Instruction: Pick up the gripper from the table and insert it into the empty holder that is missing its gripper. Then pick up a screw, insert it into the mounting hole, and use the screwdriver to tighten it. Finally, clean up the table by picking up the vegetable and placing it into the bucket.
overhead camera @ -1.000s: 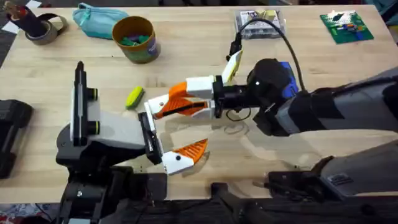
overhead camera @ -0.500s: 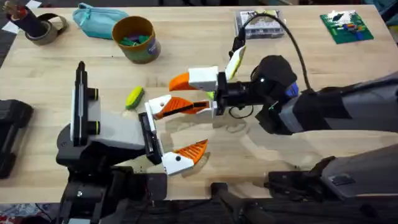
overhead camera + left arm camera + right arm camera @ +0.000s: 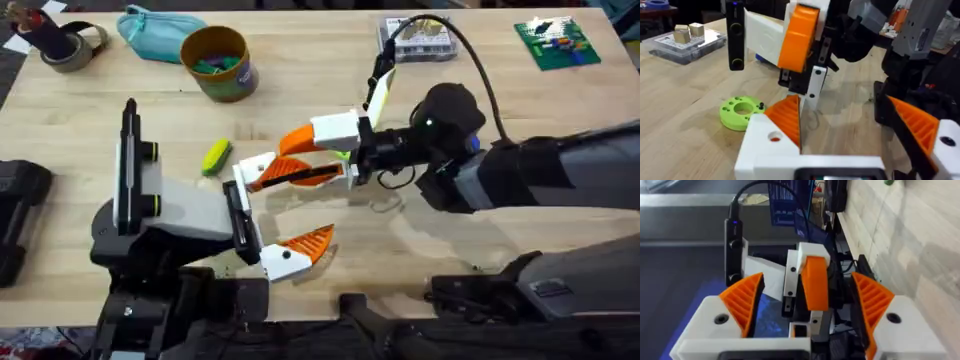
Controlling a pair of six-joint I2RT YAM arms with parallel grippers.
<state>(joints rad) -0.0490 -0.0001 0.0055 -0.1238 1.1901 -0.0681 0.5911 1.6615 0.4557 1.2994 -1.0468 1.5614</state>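
Note:
The small orange finger (image 3: 292, 176) sits on the upper white holder (image 3: 253, 166) of my left gripper's black bar (image 3: 240, 222). My right gripper (image 3: 287, 160) reaches in from the right and is open. Its pads straddle the orange finger (image 3: 815, 287) without touching it. In the left wrist view my left gripper (image 3: 845, 112) is open, with nothing between its fingers. The yellow-green vegetable (image 3: 216, 156) lies on the table beside my left gripper. The yellow bucket (image 3: 217, 62) stands at the back left. A sliver of the blue screwdriver (image 3: 469, 146) shows behind the right arm.
A lower holder (image 3: 283, 262) carries its own orange finger. A green ring (image 3: 740, 107) lies on the table under the right gripper. At the back are a teal pouch (image 3: 155, 32), a tape roll (image 3: 65, 42), a clear box (image 3: 420, 38) and a green board (image 3: 555, 42).
The right gripper's upper finger has lifted away from the left gripper's orange finger, so the jaws have opened. The right wrist has drawn back slightly to the right.

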